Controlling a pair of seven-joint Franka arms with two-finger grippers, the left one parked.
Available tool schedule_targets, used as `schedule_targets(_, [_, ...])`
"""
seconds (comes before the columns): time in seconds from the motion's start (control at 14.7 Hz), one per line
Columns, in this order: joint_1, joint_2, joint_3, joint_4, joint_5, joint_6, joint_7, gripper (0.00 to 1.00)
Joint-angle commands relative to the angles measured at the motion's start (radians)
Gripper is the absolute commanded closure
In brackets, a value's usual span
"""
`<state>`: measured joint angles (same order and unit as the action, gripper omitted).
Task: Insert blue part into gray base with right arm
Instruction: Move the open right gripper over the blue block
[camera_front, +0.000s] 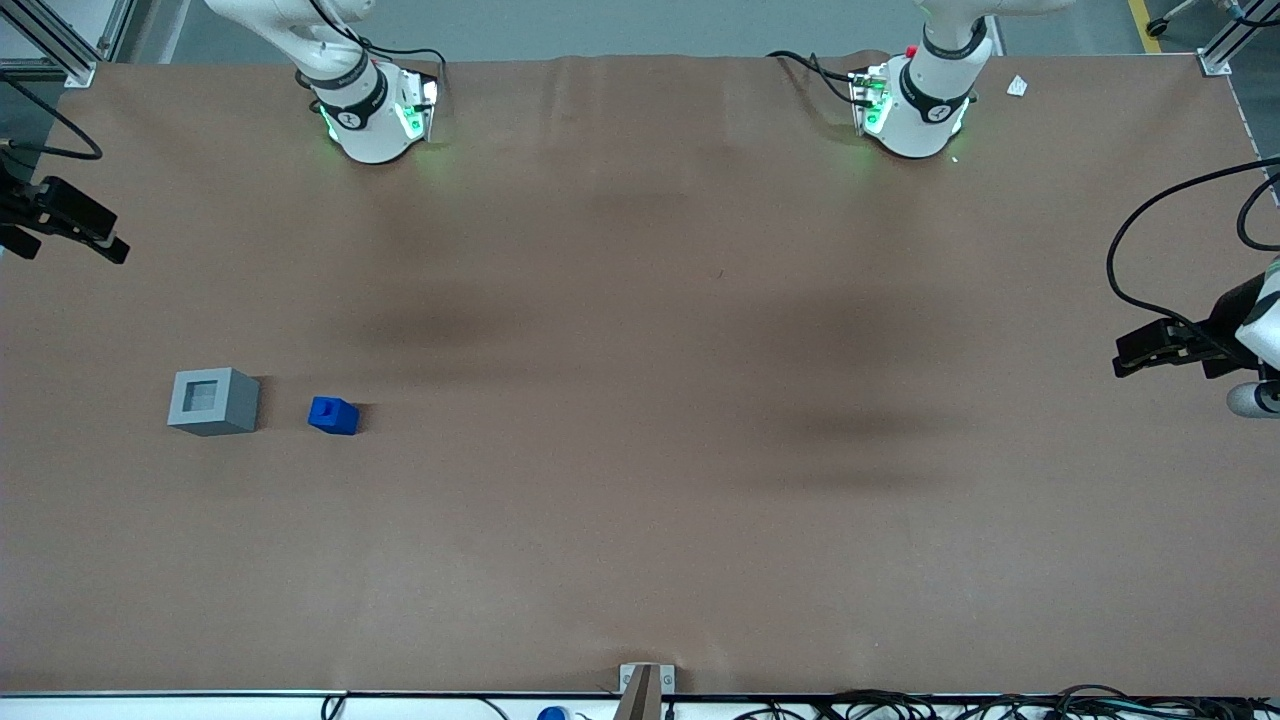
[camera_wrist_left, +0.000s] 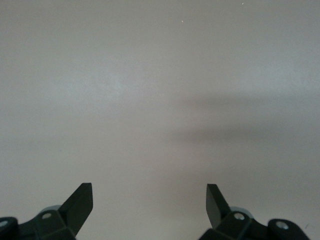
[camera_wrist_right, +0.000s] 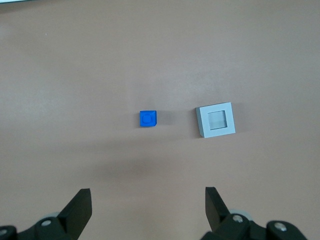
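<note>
The blue part (camera_front: 333, 415) rests on the brown table at the working arm's end, its knob facing up. The gray base (camera_front: 213, 401) stands beside it with a small gap, its square recess facing up and empty. My right gripper (camera_front: 105, 240) hangs high above the table edge, farther from the front camera than the base. In the right wrist view the gripper (camera_wrist_right: 147, 197) is open and empty, with the blue part (camera_wrist_right: 147, 119) and the gray base (camera_wrist_right: 216, 120) well below it and apart from its fingers.
The brown table cover (camera_front: 640, 400) spans most of the view. The two arm bases (camera_front: 375, 110) stand at the table edge farthest from the front camera. A small metal bracket (camera_front: 645, 685) and cables lie at the nearest edge.
</note>
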<state>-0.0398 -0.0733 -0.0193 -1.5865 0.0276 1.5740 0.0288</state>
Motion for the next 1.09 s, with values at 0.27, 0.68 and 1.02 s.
schedule_targets(0.27, [0.012, 0.052, 0.015, -0.010, 0.005, -0.020, 0.026, 0.00])
schedule_targets(0.68, [0.017, 0.164, 0.013, -0.065, 0.005, 0.087, 0.028, 0.00])
schedule_targets(1.02, [0.049, 0.246, 0.013, -0.119, 0.003, 0.198, 0.034, 0.00])
